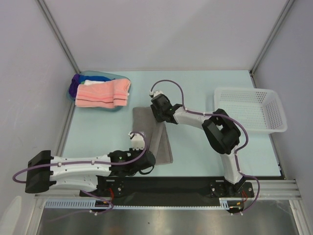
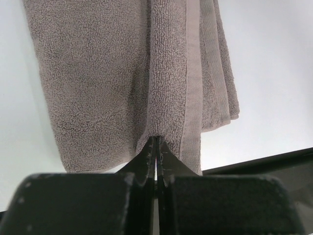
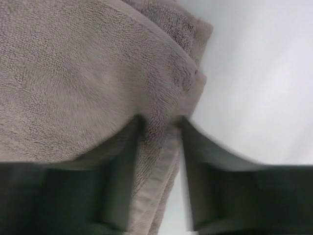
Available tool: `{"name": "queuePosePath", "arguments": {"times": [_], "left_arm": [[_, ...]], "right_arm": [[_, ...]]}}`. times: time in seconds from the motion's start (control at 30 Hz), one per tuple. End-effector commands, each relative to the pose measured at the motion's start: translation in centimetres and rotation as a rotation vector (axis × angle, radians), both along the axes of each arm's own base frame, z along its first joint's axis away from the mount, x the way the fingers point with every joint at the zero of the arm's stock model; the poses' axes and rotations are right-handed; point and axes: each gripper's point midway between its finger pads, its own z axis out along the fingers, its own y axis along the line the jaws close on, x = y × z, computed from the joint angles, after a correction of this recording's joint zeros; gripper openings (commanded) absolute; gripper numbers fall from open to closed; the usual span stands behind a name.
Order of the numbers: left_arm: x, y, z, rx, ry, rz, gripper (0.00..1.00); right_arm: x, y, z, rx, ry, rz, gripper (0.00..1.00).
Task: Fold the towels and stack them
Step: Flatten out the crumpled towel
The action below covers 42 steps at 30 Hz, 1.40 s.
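Grey terry towel (image 1: 164, 142) was laid mid-table, its long axis run from 12 to 6 o'clock and tilted slightly toward 5. Its near hem was pinched by the left end effector (image 2: 155, 144), fingers pressed together on it. Its far end was just being clamped by the right end effector (image 3: 156, 127), the arm bent in from 3 o'clock. Pink towels (image 1: 100, 94) were heaped in a blue tub (image 1: 98, 75) at 10 o'clock on the pale green table (image 1: 205, 88), and a white basket (image 1: 247, 110) was set at 2 o'clock.
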Motion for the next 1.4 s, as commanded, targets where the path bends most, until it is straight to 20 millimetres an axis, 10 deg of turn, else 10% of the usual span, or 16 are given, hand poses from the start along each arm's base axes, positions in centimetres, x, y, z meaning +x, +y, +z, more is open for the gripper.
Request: {"name": "queuePosePath", "arguments": {"times": [0.0,0.13,0.53,0.8,1.17,1.33,1.37], "left_arm": [[0.5,0.2,0.7,-0.026,-0.025,0.036,0.00],[0.8,0.4,1.4,-0.028,-0.038,0.044,0.00],[6.3,2.2,10.8,-0.069,-0.214,0.133,0.00],[10.7,3.2,21.0,-0.108,-0.385,0.170,0.00],[12.3,4.9,30.9,-0.138,-0.537,0.141,0.00],[12.3,3.1,29.2,-0.174,-0.487,0.049,0.00],[12.0,1.9,26.0,-0.158,-0.429,-0.002,0.00]], "right_arm": [[0.6,0.8,1.0,0.009,-0.028,0.005,0.33],[0.9,0.1,2.2,-0.002,-0.057,-0.027,0.08],[2.2,-5.8,13.5,0.079,-0.195,-0.168,0.02],[-0.9,-8.3,23.3,0.216,-0.312,-0.160,0.02],[-7.2,-11.8,29.9,0.350,-0.362,-0.164,0.03],[-9.8,-12.6,28.2,0.365,-0.351,-0.186,0.06],[-10.0,-12.4,27.3,0.364,-0.333,-0.182,0.06]]}}
